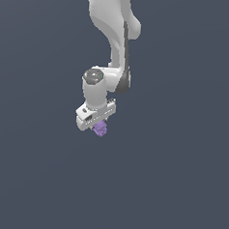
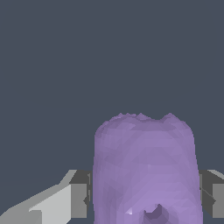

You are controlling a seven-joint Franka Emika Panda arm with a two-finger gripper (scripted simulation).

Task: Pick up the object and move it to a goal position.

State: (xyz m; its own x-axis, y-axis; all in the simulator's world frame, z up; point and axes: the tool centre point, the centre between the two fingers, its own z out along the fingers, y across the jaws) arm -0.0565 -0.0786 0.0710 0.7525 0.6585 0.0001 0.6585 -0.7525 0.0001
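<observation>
The object [image 1: 101, 129] is a tiny light-purple lumpy block. In the exterior view it sits right under the white gripper [image 1: 99, 127], partly covered by the hand. In the wrist view the object [image 2: 144, 170] fills the space between the two fingers [image 2: 78, 200], which stand close against both of its sides. The gripper looks shut on the object. The fingertips are hidden in the exterior view by the hand.
The white arm [image 1: 111, 43] reaches down from the top of the exterior view. The surroundings are a plain dark grey ground [image 1: 179, 189]. No goal marker shows in either view.
</observation>
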